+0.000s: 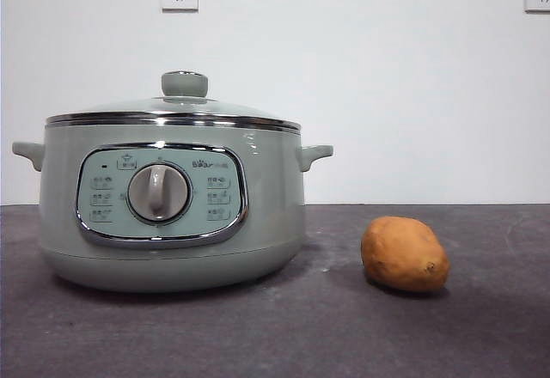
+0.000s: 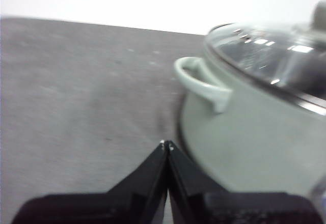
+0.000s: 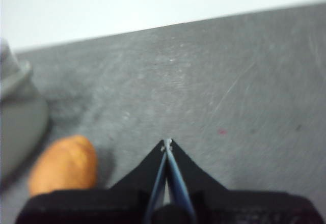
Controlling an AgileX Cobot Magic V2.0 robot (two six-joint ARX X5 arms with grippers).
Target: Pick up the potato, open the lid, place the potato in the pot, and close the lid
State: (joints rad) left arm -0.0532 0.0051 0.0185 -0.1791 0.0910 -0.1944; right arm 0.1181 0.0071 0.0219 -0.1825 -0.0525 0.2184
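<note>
Potato (image 1: 404, 254), orange-brown and oval, lies on the dark grey table (image 1: 344, 335) to the right of the sage-green electric pot (image 1: 172, 215), apart from it, long axis running sideways. Domed glass lid (image 1: 176, 107) sits on the pot. Left gripper (image 2: 166, 144) and right gripper (image 3: 167, 142) are both closed and empty.

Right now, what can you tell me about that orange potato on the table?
The potato is an oval lump with orange-brown skin and a dark speck near one end. It looks whole and unpeeled. It lies on its side on the dark grey table, beside the green pot but not touching it. Nothing holds it; the right gripper is above the table nearby, jaws shut.
</note>
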